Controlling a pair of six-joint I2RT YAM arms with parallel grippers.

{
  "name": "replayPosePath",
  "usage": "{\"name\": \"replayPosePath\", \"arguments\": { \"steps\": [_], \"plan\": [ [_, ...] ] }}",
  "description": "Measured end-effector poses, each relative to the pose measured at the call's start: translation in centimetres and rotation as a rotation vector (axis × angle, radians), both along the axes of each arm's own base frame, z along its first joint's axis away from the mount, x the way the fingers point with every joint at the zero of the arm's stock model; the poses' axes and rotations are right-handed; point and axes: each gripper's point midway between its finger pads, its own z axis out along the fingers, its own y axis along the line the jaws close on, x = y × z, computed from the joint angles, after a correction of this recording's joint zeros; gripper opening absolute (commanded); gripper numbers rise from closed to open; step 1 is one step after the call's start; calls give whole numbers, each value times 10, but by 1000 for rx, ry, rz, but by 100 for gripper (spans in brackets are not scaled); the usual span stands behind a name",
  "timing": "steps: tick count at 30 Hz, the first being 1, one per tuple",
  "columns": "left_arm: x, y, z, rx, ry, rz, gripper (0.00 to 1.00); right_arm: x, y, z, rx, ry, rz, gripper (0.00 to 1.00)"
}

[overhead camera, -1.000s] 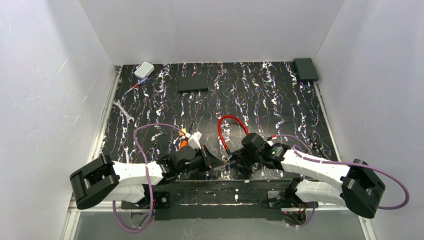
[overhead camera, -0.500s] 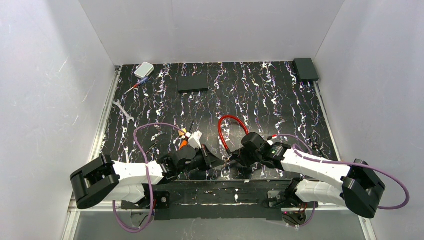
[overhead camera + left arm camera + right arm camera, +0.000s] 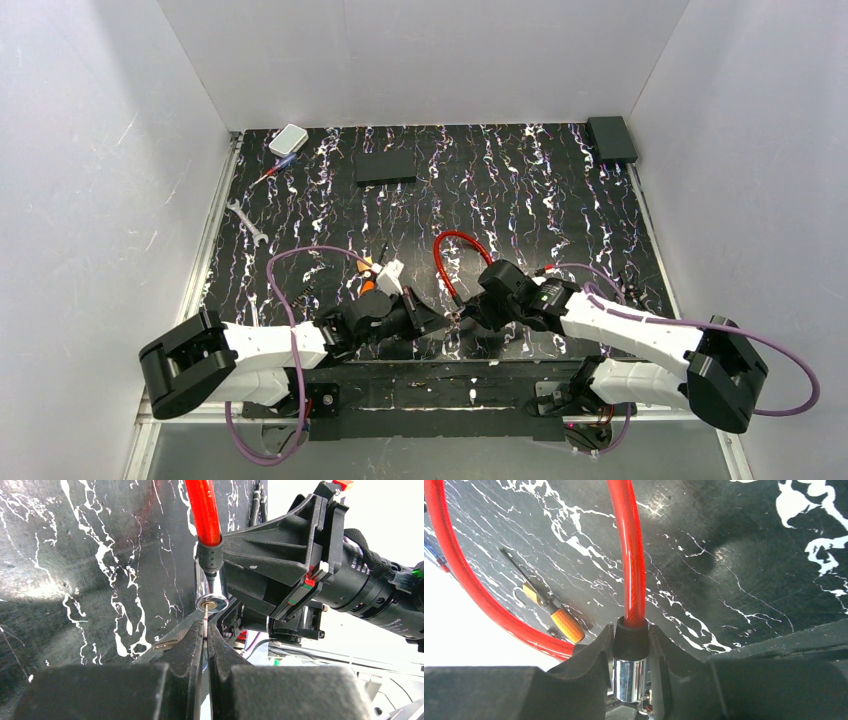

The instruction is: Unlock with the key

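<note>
My right gripper (image 3: 630, 650) is shut on the black collar and chrome lock cylinder (image 3: 629, 680) of a red cable lock (image 3: 626, 555). It holds the cylinder above the table, near the front edge (image 3: 468, 312). My left gripper (image 3: 205, 630) is shut on a thin metal key (image 3: 205, 621). The key's tip touches the keyhole in the cylinder's round end face (image 3: 212, 602). In the top view the two grippers meet tip to tip, the left one (image 3: 434, 321) left of the cylinder. A small orange-handled tool with a thin black rod (image 3: 566, 625) lies loose on the table (image 3: 367, 284).
A white part of my left arm shows by the orange tool. A silver wrench (image 3: 246, 222) lies at the left edge. At the back are a white box (image 3: 288, 139), a small screwdriver (image 3: 268, 176), a flat black box (image 3: 386, 167) and a black block in the right corner (image 3: 611, 138).
My right gripper and the lock cylinder have shifted slightly left towards the left gripper, and the red loop moved with them. The left gripper stays shut on the key.
</note>
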Motion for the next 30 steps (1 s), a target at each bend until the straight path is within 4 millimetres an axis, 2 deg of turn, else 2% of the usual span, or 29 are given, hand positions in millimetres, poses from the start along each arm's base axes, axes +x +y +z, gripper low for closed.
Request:
{"name": "replayPosePath", "arguments": {
  "steps": [12,19,30],
  "plan": [
    [-7,-5,1,-18,34,-33,0,-17,-13,4,-36,22,-45,1],
    [-9,-8,-10,5,63,-43,0,-21,-12,-7,-59,42,-49,1],
    [-9,-6,-13,16,71,-40,0,-20,-9,-12,-46,35,-49,1]
  ]
}}
